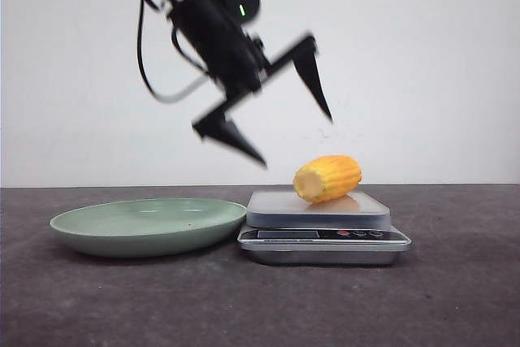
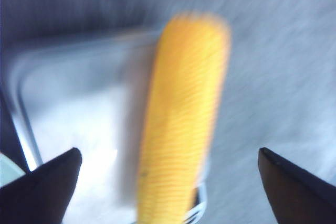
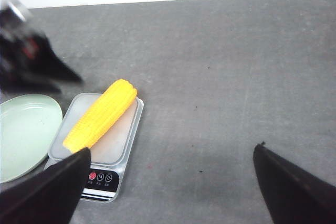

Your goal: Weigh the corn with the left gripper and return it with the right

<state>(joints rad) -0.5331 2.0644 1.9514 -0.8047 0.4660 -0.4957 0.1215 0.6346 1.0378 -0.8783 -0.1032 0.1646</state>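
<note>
Corn [image 1: 327, 178] lies on scale [image 1: 323, 223], frame center; left fingers [image 1: 313, 79] wide open, empty, above it; right fingers [image 3: 294, 192] open, empty.

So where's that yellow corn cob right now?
The yellow corn cob lies on the silver kitchen scale's platform, right of the pale green plate, with the open left tool above it.

Yellow-orange corn [image 1: 327, 178] with a ribbed, waxy-looking skin lies on a scale [image 1: 323, 233] with a smooth brushed-metal platform and shiny silver body. At nine o'clock from it, a pale green plate [image 1: 122, 237] looks glazed and glossy. The dark grey table [image 1: 455, 298] is matt and finely speckled.
</note>
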